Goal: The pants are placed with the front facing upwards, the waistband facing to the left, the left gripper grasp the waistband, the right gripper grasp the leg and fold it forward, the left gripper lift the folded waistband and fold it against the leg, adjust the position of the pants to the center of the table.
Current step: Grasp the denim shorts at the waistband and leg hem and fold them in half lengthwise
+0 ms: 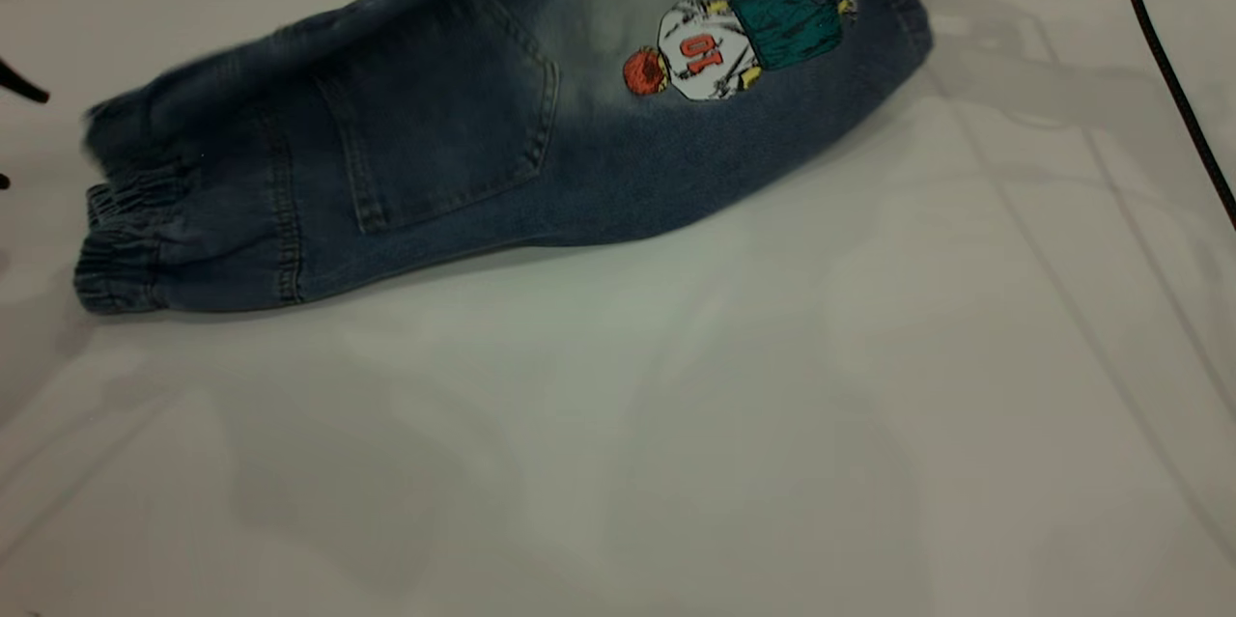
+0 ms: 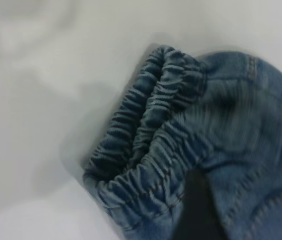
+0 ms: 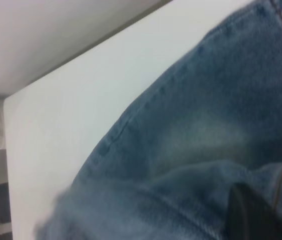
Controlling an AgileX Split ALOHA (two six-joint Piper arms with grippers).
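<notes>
The pants lie at the far left half of the table, back side up, with a stitched pocket and a cartoon player numbered 10 on the leg. The crinkled waistband is at the left, and its upper corner is blurred. My left gripper is at the waistband; one dark finger lies on the denim and cloth hides the other. My right gripper is at the leg, out of the exterior view, with one finger showing and denim over the other.
A black cable runs down the table's right side. The table's far edge passes close behind the leg. Bare white surface stretches in front of and to the right of the pants.
</notes>
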